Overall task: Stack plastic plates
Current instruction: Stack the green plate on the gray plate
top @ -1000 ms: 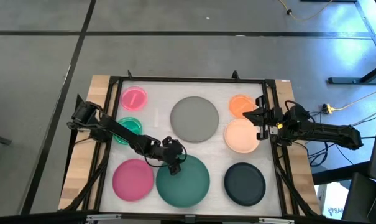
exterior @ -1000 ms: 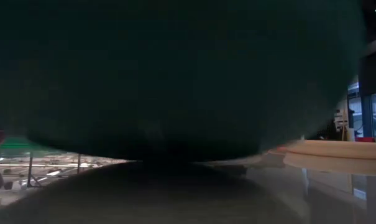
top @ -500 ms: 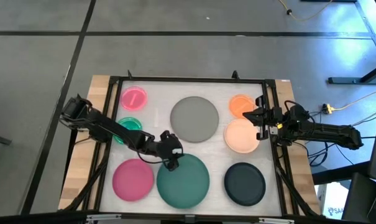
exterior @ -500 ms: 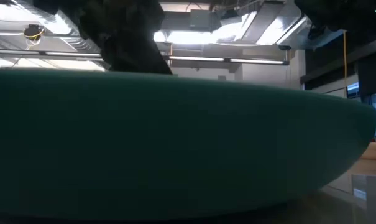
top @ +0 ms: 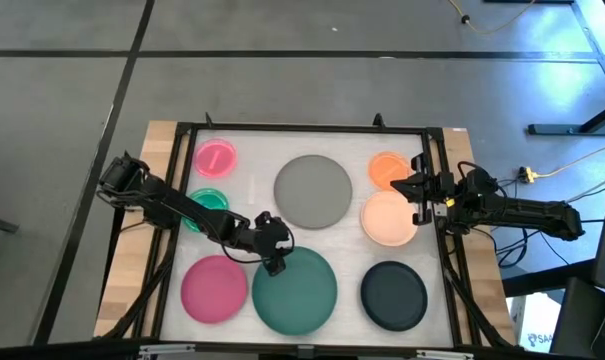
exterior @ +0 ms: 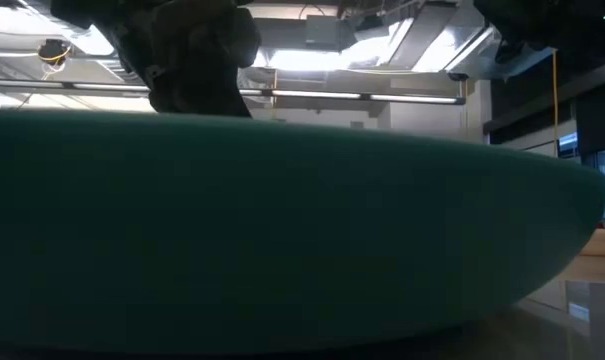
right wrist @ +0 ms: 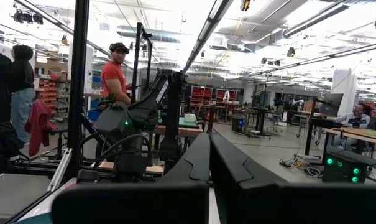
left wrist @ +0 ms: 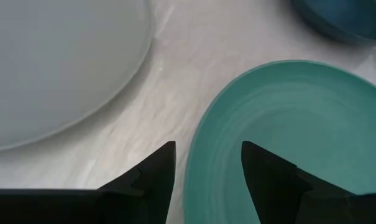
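Note:
Eight plates lie singly on the white table top. The dark teal plate point(top: 300, 292) sits at the near middle and fills the low view point(exterior: 282, 230). Around it are the magenta plate point(top: 214, 288), black plate point(top: 393, 296), grey plate point(top: 313, 190), peach plate point(top: 389, 218), orange plate point(top: 386, 168), pink plate point(top: 215, 158) and translucent green plate point(top: 212, 203), which is partly under the left arm. My left gripper point(top: 272, 262) point(left wrist: 206, 165) is open over the teal plate's far-left rim. My right gripper point(top: 412, 188) point(right wrist: 209, 155) is shut on nothing, at the right edge between the orange and peach plates. My left gripper comes from above, slanting down at the teal plate's far-left rim point(left wrist: 197, 149). One finger point(left wrist: 268, 174) stands over the inside and the other finger point(left wrist: 153, 174) over the table outside. The plate lies flat on the table. Whether either finger touches it, I cannot tell.
A black frame point(top: 302, 128) runs round the table top. The grey plate point(left wrist: 57, 62) lies just beyond the left gripper, with a bare strip of table between it and the teal plate. People and workbenches show in the room behind, far from the table.
A second ago the teal plate stood raised off the table in the low view, its dark underside filling the picture. It has since come down and lies flat. The left gripper has drawn back slightly toward the table's left and far side, off the plate's inside to its rim.

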Tool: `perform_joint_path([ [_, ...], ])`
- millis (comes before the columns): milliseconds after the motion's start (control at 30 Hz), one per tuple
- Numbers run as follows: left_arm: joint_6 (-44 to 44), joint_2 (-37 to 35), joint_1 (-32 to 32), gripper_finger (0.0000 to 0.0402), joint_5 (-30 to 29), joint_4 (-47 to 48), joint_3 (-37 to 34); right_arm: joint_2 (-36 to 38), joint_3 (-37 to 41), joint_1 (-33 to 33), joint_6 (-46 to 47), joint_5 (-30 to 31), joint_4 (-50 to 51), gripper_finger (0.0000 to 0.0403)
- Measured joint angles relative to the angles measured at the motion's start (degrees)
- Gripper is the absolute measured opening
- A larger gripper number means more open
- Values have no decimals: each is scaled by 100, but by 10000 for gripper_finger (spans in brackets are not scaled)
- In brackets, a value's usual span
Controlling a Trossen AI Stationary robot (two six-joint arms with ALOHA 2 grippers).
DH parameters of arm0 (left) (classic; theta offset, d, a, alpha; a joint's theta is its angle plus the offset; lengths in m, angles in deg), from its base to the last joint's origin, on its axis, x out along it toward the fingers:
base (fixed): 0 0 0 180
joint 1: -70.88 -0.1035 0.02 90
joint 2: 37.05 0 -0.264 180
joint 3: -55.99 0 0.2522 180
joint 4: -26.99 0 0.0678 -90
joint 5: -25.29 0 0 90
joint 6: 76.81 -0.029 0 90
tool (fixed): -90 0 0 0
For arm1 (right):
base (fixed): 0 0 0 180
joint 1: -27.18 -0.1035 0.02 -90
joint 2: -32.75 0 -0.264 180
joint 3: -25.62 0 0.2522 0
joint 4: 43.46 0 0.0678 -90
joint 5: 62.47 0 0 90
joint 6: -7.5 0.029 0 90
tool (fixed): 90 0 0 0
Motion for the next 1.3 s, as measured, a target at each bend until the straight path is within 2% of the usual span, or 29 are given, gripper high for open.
perform_joint_path([
  [267,-73,70,-1,164,-277,-24,0,0,0,0,0,0,2,3],
  [533,36,552,0,155,-3,-102,0,0,0,0,0,0,2,3],
  [833,50,638,-3,137,195,-178,0,0,0,0,0,0,2,3],
  [1033,32,902,-122,109,436,-198,-13,0,0,0,0,0,10,3],
  [1300,-237,979,-181,46,483,-509,-6,0,0,0,-4,63,24,3],
])
